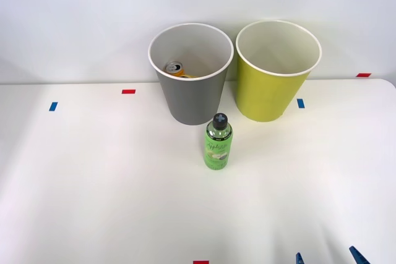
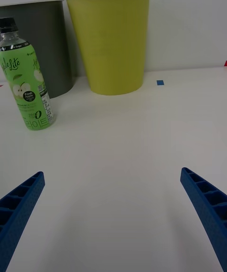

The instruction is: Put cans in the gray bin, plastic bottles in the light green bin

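The green bottle [image 1: 218, 142] stands upright just before the gray bin [image 1: 190, 100]; bare desk [image 1: 93, 183] all around; right tool [image 1: 328, 256] wide open, empty, low at the desk's near edge.

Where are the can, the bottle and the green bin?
can [image 1: 174, 67], front view, silver top.
bottle [image 1: 218, 148], front view, label.
green bin [image 1: 269, 94], front view, outer wall.

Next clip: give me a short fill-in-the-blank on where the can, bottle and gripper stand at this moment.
1. The can lies inside the ____ bin.
2. The plastic bottle stands ____ on the table, outside both bins.
3. The right gripper is ____, holding nothing.
4. The light green bin holds ____.

Missing words: gray; upright; open; nothing
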`<state>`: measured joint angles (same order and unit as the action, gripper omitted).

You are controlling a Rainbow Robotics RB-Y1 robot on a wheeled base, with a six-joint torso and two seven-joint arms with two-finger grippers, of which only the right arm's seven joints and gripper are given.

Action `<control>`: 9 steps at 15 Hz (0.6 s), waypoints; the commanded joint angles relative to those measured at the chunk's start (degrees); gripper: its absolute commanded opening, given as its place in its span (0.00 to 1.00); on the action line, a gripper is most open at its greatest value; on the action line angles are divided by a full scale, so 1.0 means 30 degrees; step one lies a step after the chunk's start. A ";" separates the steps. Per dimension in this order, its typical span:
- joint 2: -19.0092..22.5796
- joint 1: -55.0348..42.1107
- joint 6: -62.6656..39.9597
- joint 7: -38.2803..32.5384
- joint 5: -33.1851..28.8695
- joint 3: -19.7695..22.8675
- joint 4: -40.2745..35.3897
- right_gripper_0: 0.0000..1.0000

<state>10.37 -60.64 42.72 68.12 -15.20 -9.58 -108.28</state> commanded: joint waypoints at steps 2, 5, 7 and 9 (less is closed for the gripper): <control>0.0000 0.0000 0.0000 0.0000 0.0000 0.0000 0.0000 1.00; -0.0058 0.0234 0.0176 0.0146 -0.0176 -0.0322 0.0762 1.00; 0.0205 0.0234 0.0351 0.0439 -0.0352 -0.0645 0.0234 1.00; 0.0908 0.0264 0.0351 0.0645 -0.0557 -0.1055 -0.0352 1.00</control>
<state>11.85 -59.93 43.72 69.70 -16.53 -12.01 -108.42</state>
